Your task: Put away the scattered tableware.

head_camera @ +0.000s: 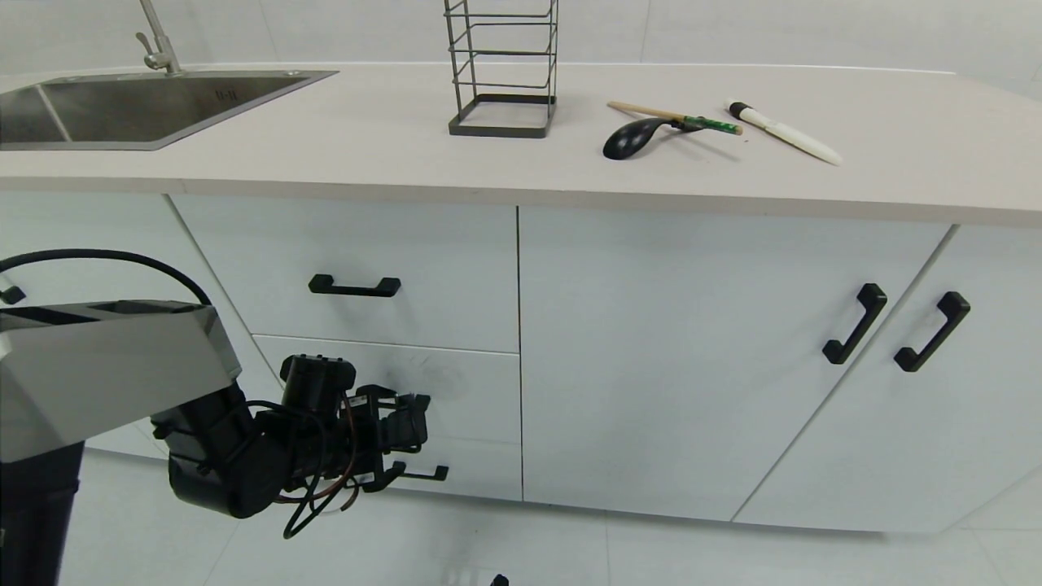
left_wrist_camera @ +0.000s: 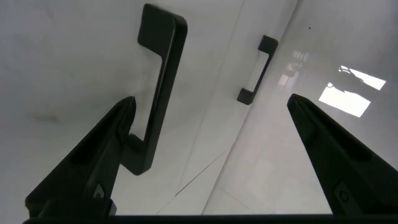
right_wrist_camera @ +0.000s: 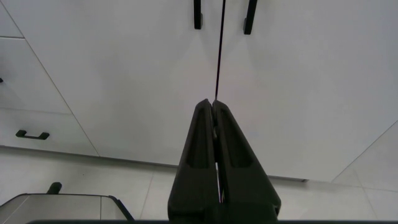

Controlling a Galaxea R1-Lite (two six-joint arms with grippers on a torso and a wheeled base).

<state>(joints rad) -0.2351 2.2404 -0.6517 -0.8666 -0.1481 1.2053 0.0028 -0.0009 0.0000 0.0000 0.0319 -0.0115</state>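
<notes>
Within the spread left hand (left_wrist_camera: 210,102), close against one finger, the middle drawer handle (left_wrist_camera: 158,74) is seen; it should be centred before gripping. The right hand (right_wrist_camera: 214,102) is closed on nothing.

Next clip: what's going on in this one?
The robot faces a kitchen counter and holds nothing. Its left end effector is open, low down at the middle drawer handle, not closed on it. The right end effector is shut on nothing, pointing at the cabinet doors. The tableware lies untouched on the counter: a black spoon, chopsticks across its handle, and a white utensil, to the right of a wire rack.
</notes>
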